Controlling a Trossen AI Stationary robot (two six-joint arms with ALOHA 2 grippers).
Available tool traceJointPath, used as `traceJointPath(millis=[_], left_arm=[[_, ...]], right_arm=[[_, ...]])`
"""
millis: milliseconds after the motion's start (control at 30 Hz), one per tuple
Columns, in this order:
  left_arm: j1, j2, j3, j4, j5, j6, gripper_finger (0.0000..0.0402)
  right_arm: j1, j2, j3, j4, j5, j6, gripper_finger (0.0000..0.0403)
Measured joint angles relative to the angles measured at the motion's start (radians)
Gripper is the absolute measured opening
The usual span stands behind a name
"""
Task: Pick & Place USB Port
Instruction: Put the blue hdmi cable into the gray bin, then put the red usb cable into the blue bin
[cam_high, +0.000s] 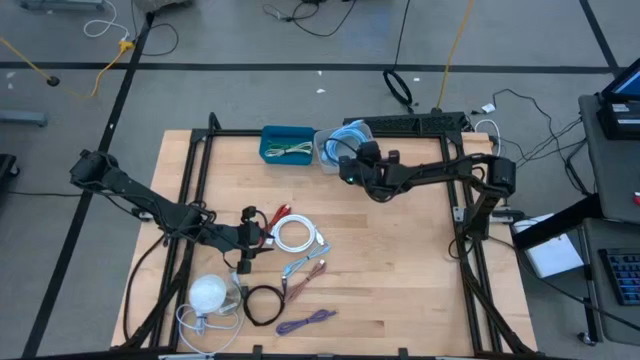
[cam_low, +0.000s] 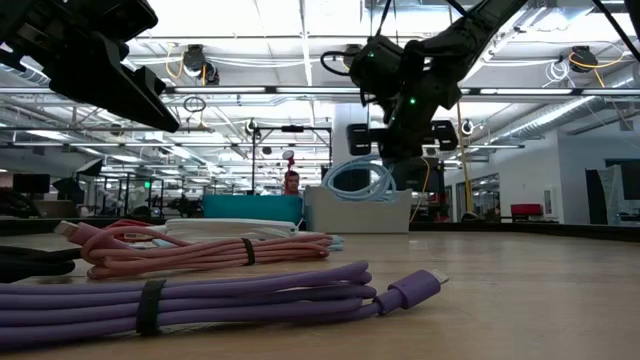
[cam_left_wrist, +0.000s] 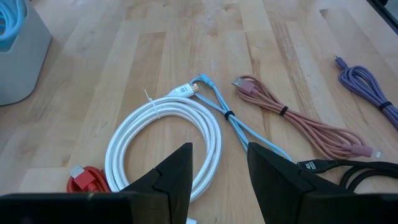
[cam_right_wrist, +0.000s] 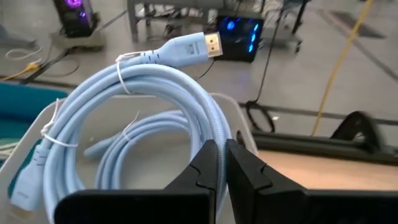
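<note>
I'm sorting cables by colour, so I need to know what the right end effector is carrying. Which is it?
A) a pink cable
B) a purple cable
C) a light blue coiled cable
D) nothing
C: the right wrist view shows the right end effector shut on a light blue coiled cable, held over the white bin; the purple cable and pink cable lie on the table.

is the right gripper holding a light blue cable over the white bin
Yes, the right gripper is shut on the light blue cable, whose coil hangs above the white bin.
</note>
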Motion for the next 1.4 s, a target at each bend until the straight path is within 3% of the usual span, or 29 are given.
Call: traceJointPath(millis=[133,500,633,733,833,1000,1233,1400], left_arm=[[0.0,0.0,0.0,0.0,0.0,0.0,0.0154],[-0.013,0.0,0.0,0.001,0.0,0.001,0.0154],[-0.013,0.0,0.0,0.001,0.0,0.005,0.0154],[-0.013,0.0,0.0,0.002,0.0,0.005,0.0154],[-0.013,0.0,0.0,0.001,0.0,0.004,0.0154],[-0.024,0.0,0.0,0.0,0.001,0.004,0.0154],[-0.035,0.0,0.0,-0.023,0.001,0.0,0.0154],[-0.035,0.0,0.0,-0.082,0.0,-0.011,0.0154]], right_arm=[[-0.016,0.0,0.0,0.005,-0.087,-0.012,0.0024],[-0.013,-0.017,0.0,0.004,-0.089,-0.046,0.0146],[-0.001,-0.062,0.001,0.065,-0.094,-0.125,0.0159],[0.031,-0.126,0.001,0.175,-0.172,-0.287,0.0155],[0.084,-0.194,0.001,0.224,-0.313,-0.405,0.0146],[0.233,-0.277,0.001,0.177,-0.385,-0.428,0.0137],[0.456,-0.258,0.001,0.069,-0.434,-0.29,0.0156],[0.543,-0.184,-0.001,0.013,-0.431,-0.163,0.017]])
